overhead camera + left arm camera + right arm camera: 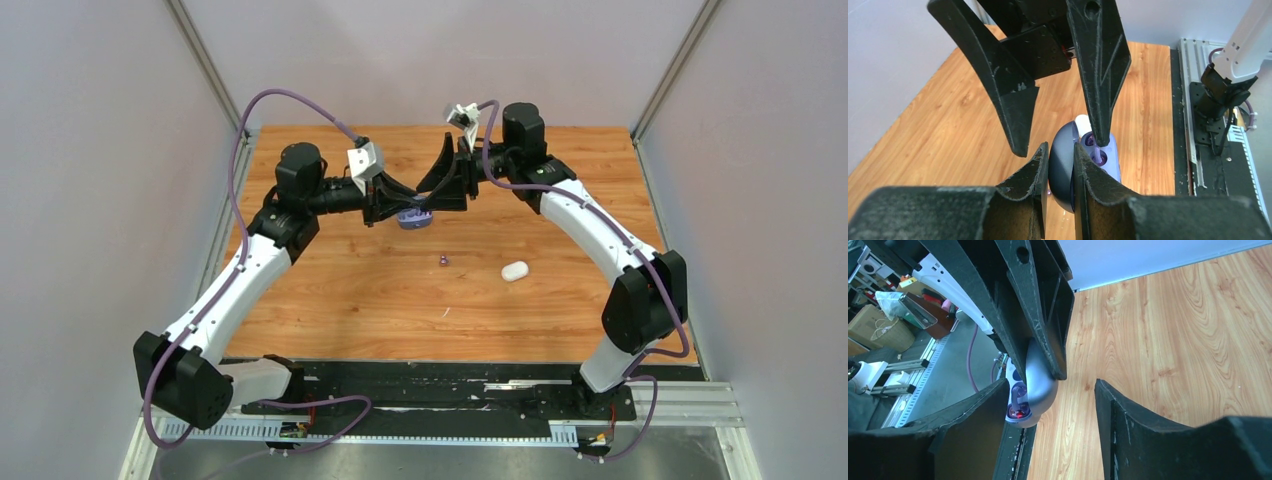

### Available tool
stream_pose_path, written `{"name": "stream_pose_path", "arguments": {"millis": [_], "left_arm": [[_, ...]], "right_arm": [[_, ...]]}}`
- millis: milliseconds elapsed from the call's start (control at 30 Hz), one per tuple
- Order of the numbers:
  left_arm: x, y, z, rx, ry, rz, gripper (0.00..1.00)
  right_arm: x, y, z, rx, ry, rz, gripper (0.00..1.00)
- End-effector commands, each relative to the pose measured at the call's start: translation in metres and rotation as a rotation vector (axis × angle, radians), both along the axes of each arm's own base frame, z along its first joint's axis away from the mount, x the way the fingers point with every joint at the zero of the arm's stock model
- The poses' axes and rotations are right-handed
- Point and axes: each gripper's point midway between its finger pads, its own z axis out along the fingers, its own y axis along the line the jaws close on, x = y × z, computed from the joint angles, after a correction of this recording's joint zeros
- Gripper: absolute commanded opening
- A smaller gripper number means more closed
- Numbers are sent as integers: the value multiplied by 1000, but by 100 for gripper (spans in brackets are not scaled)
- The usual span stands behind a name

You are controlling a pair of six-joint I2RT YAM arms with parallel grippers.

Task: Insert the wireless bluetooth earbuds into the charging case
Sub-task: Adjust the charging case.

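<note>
purple case was clamped by its lid in left jaws, above far-centre desk | right jaws were spread, empty, one tip set at purple bud in the case | risk: case could be levered loose by off-centre push

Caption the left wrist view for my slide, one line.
Left claw clamps the lid of the open purple charging case while one right claw fingertip pokes into its base.
</note>
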Motion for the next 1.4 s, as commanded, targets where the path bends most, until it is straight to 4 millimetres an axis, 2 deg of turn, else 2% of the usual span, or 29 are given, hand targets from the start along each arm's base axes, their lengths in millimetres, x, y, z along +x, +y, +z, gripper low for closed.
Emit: {"name": "stream_pose_path", "arguments": {"millis": [0, 67, 333, 433, 500, 600, 733, 867, 967, 1067, 1100, 1133, 1167, 1200, 1233, 1300, 1367], "left_arm": [[-8, -2, 14, -6, -45, -49, 0], [-9, -2, 14, -8, -43, -51, 0], [-9, -3, 21, -31, -45, -50, 0], [-9, -3, 22, -35, -41, -49, 0], [-8, -3, 21, -35, -37, -37, 0], [-5, -2, 19, -35, -19, -18, 0], [-3, -4, 23, -51, -21, -16, 0], [-3, -5, 23, -55, -15, -22, 0], [-4, -5, 22, -54, -11, -29, 0], [-6, -5, 20, -47, -6, -38, 1], [-5, -5, 15, -36, 17, -35, 7], [-4, -4, 17, -32, 24, -26, 23], [-4, -3, 12, -14, 53, -19, 31], [-2, -2, 16, -8, 51, -2, 46], [-3, 1, 10, 16, 93, 12, 51], [-2, 9, 26, 25, 120, 28, 65], [-6, 17, 35, 49, 158, 2, 69]], "right_arm": [[-9, -2, 32, 47, -90, 27, 64], [-6, -2, 31, 40, -60, 12, 63], [0, -2, 15, 15, -52, -27, 47], [-1, -3, 13, 11, -55, -24, 38], [-4, -3, 12, 11, -59, -12, 39], [-7, -4, 12, 9, -68, -5, 45], [-10, -6, 8, 4, -74, 2, 41], [-10, -6, 6, 2, -78, 0, 21], [-7, -5, 9, 7, -98, -11, 15], [-3, -4, 15, 18, -126, -19, 1], [-2, -4, 16, 21, -142, -22, 0], [-1, -4, 19, 24, -162, -28, 0], [0, -4, 19, 23, -175, -34, 0], [1, -4, 19, 25, -216, -36, 0], [1, -4, 18, 20, -239, -35, 0], [-2, -5, 17, 7, -293, -25, 0], [-6, -6, 12, -9, -357, -10, 0]]}}
